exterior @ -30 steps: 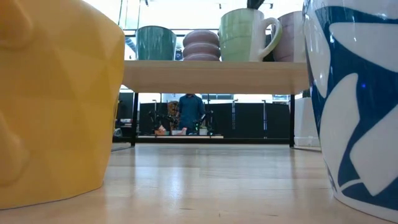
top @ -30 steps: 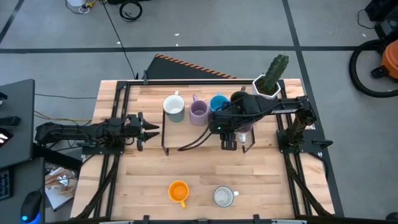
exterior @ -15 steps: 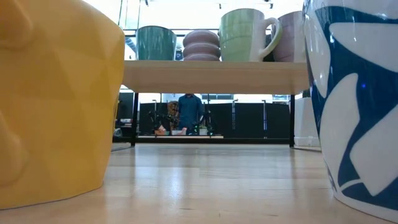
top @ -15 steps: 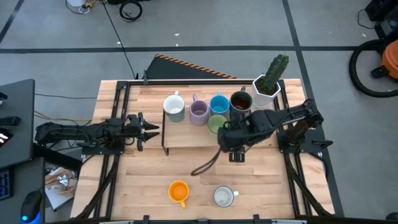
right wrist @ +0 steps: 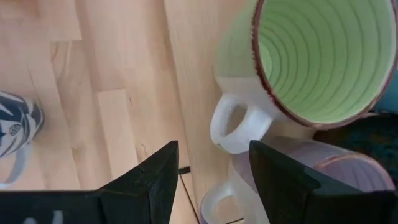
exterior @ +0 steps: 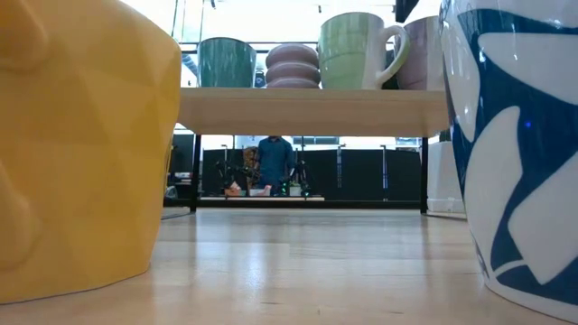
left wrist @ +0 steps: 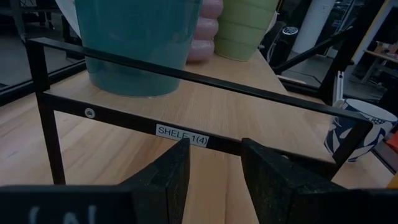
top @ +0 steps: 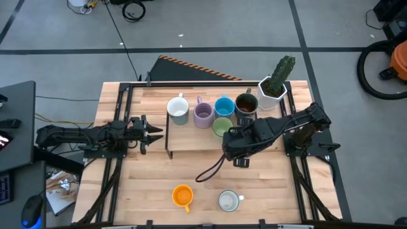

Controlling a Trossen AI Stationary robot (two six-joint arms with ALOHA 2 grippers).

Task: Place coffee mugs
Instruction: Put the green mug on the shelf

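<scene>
A black-framed wooden shelf [top: 191, 143] carries a pale teal mug [top: 178, 109], a lavender mug [top: 203, 114], a blue mug [top: 223, 106], a dark brown mug [top: 245, 104] and a green mug [top: 220, 127], all upright on their bases. An orange mug [top: 182, 195] and a white mug with a blue pattern [top: 228, 201] stand on the table near its front edge. My right gripper [top: 240, 159] hangs open in front of the shelf, pointing steeply down. Its fingers [right wrist: 155, 186] hold nothing, and the green mug's handle [right wrist: 233, 124] lies just beyond them. My left gripper [left wrist: 214, 174] waits open at the shelf's left end.
A white faceted planter with a cactus [top: 273, 86] stands at the far right corner of the shelf. The shelf's black frame bar [left wrist: 186, 134] crosses just ahead of my left gripper. Bare table lies between the shelf and the two front mugs.
My right gripper has drawn back from above the shelf toward the table's near edge and sunk a little. The green mug, hidden under the arm a second ago, now shows on the shelf. My left arm has kept still.
</scene>
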